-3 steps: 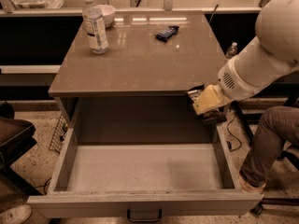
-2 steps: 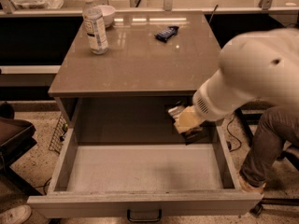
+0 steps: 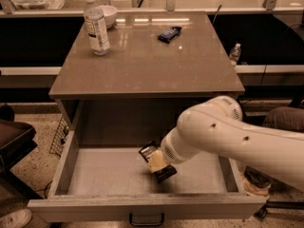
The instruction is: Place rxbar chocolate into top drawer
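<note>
The gripper inside the top drawer half-hides the rxbar chocolate.

Tabletop: water bottle far left, white bowl just behind, probably a dark blue bar farther right. Gripper is down in the top drawer, clamping the rxbar chocolate.

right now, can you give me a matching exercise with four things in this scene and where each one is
Things
1. water bottle
2. blue bar
3. chocolate bar
4. bowl

Places
A. at the back edge of the tabletop, just behind the bottle
B. held by the gripper inside the open drawer
C. standing upright on the tabletop, towards the back left corner
D. lying flat on the tabletop, to the right of the bottle in the picture

Pairs: 1-C, 2-D, 3-B, 4-A
</note>
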`<state>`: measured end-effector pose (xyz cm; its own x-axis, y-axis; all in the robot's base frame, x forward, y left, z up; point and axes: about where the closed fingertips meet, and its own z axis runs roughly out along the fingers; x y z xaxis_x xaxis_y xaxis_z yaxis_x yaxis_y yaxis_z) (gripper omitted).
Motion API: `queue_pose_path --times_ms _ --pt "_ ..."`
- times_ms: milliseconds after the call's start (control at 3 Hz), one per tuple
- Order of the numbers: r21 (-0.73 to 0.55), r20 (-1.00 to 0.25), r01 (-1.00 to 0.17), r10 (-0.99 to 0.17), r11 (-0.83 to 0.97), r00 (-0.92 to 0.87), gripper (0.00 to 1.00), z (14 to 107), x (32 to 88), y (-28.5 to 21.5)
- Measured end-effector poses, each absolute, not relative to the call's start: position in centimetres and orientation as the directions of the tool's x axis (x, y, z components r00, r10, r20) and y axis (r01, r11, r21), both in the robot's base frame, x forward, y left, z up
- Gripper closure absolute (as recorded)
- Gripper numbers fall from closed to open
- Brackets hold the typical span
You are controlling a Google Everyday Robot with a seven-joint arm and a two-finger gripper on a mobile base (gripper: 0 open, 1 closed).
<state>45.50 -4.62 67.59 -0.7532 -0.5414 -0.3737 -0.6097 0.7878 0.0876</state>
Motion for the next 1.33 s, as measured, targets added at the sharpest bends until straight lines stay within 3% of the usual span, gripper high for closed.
queue_pose_path --times_ms 667,1000,1333 --pt "0.215 -0.365 -0.597 -0.504 0.773 -0.783 1.00 59.9 47.9 0.0" --pt "0.217 -0.363 -0.598 -0.505 0.771 -0.783 0.83 59.7 47.8 0.1" --pt "0.217 -0.362 -0.599 -0.507 0.770 -0.782 0.59 59.7 47.8 0.2"
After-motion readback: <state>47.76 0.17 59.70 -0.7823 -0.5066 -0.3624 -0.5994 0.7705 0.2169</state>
